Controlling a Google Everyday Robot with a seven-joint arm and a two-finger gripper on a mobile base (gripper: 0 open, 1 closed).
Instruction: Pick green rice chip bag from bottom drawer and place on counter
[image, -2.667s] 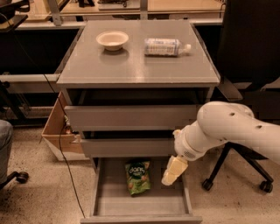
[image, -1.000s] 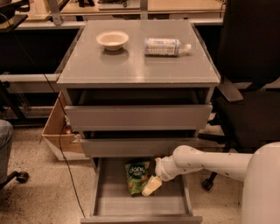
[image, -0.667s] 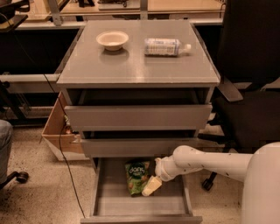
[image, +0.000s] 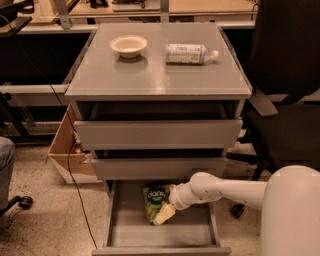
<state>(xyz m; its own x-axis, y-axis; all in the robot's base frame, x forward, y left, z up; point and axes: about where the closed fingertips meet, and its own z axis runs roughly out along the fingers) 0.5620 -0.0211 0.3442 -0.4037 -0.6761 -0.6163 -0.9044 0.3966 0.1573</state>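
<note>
The cream hand (image: 164, 214) had come down against the crinkly green rice chip bag (image: 154, 196), which lay on the bottom drawer's (image: 160, 233) flat grey floor near its back edge. Its grip was open.

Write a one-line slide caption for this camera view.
Gripper at the green rice chip bag in the open bottom drawer; bowl and bottle on the counter.

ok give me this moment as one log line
stage: pick | gripper: down in bottom drawer, at bag | bag: in drawer, not on counter | counter: bowl, bottle
</note>
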